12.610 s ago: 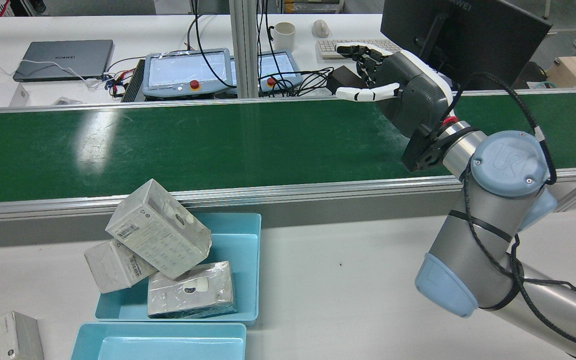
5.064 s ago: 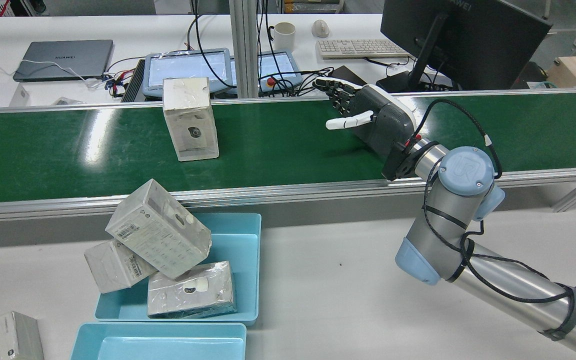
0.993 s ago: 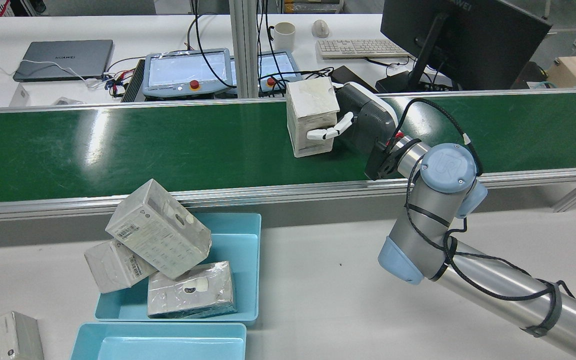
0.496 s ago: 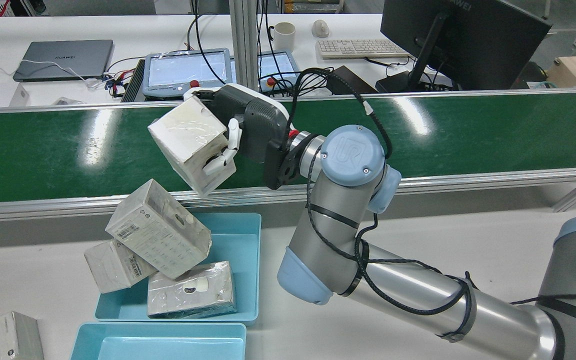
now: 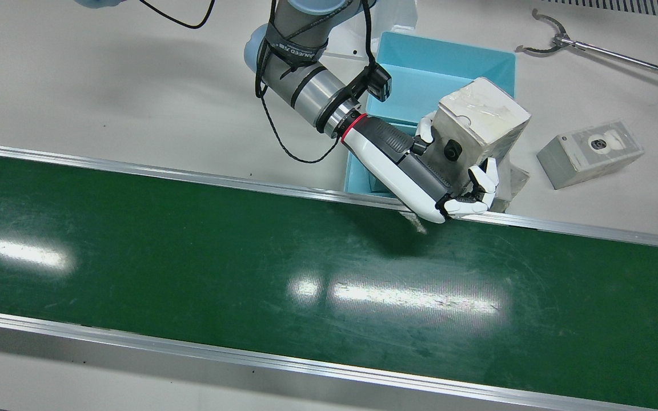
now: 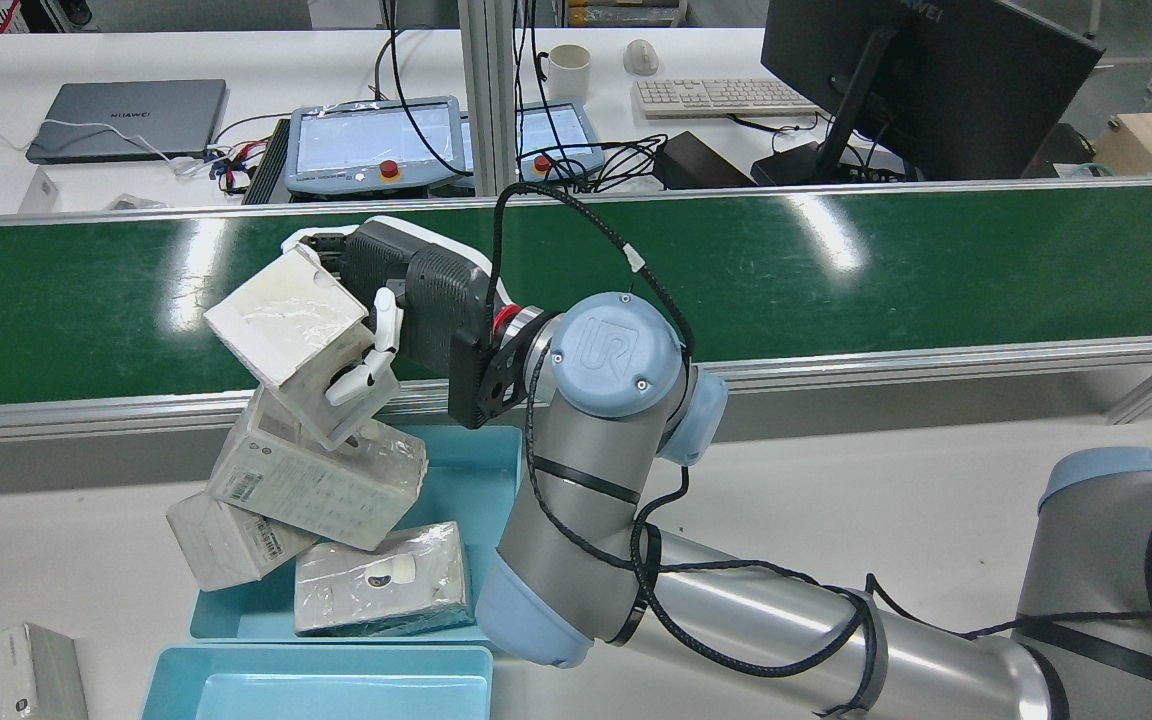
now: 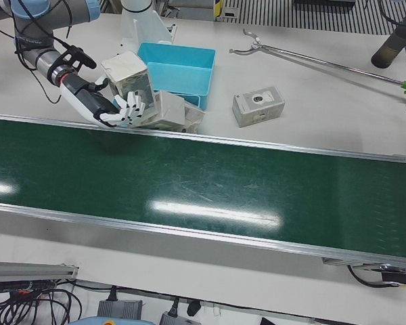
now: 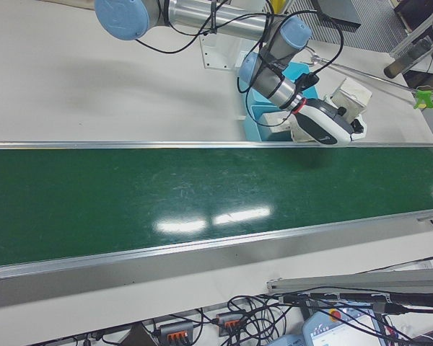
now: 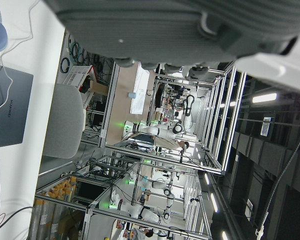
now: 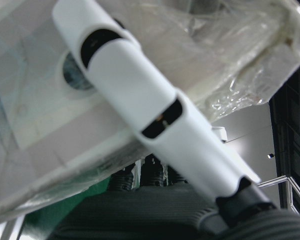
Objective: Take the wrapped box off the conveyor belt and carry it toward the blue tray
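Observation:
The wrapped box (image 6: 281,320) is a whitish carton in clear film. My right hand (image 6: 406,300) is shut on it and holds it tilted above the belt's near rail. It hangs over the boxes piled at the blue tray (image 6: 496,520); I cannot tell whether it touches the top one. The front view shows the box (image 5: 480,123) in the hand (image 5: 420,171) over the tray (image 5: 449,57). The right hand view shows a finger (image 10: 140,100) across the film (image 10: 50,150). Only a grey part of my left hand (image 9: 180,25) shows, in its own view.
The green conveyor belt (image 6: 836,270) runs across the station. Three wrapped boxes (image 6: 321,480) lie in and over the tray. A second blue tray (image 6: 316,680) sits in front of it. A loose box (image 5: 589,151) and a grabber tool (image 5: 592,48) lie on the table.
My right hand closed on the box on the belt, lifted it and swung it left. In the last half second it moved further left and down, over the piled boxes.

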Controlling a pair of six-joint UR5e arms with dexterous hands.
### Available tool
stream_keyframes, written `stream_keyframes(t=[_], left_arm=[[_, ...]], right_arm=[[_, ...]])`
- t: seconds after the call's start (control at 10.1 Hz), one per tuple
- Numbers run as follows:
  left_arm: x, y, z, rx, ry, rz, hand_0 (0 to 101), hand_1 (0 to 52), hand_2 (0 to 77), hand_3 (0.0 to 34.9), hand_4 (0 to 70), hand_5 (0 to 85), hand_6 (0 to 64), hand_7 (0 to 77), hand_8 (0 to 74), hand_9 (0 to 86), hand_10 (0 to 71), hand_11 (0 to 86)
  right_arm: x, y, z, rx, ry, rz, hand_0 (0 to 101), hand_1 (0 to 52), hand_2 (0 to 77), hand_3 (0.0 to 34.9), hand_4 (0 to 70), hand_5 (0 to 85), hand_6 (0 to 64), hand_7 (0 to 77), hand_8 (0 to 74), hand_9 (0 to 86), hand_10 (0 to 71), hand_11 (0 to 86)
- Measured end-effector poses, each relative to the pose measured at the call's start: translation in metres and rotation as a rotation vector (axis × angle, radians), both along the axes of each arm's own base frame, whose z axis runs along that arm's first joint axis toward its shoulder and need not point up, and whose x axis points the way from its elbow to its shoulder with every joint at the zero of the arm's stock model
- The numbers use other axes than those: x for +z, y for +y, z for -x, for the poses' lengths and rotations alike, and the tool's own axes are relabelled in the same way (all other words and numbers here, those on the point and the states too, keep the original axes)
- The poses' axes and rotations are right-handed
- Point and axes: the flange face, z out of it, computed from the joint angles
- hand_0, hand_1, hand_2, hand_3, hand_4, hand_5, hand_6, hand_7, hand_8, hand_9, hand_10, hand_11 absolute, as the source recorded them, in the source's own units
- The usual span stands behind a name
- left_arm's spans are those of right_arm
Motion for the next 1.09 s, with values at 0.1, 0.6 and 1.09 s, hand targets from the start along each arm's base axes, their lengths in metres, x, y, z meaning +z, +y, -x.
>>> stream_keyframes(t=[0.1,0.6,1.09], left_arm=[[0.000,0.000,0.000,0.000,0.000,0.000,0,0.0,1.1,0.0,0.0,1.1,0.5,0.5,0.5,0.5,0.5,0.5],[0.000,0.000,0.000,0.000,0.000,0.000,0,0.0,1.1,0.0,0.0,1.1,0.5,0.5,0.5,0.5,0.5,0.5],[0.000,0.000,0.000,0.000,0.000,0.000,0,0.0,1.1,0.0,0.0,1.1,0.5,0.5,0.5,0.5,0.5,0.5]], right_arm=[[-0.006,0.004,0.009,-0.015,0.002,-0.002,64,1.1,33.8,0.0,37.1,70.4,49.1,41.5,55.1,42.0,37.6,44.2],[-0.015,0.011,0.019,-0.041,-0.003,-0.021,59,1.1,33.8,0.0,27.3,70.4,45.8,42.5,51.3,40.9,23.5,43.1],[-0.020,0.014,0.013,-0.038,-0.025,-0.038,60,30.5,31.6,1.5,16.9,17.5,11.4,15.8,6.0,2.2,0.0,1.1]])
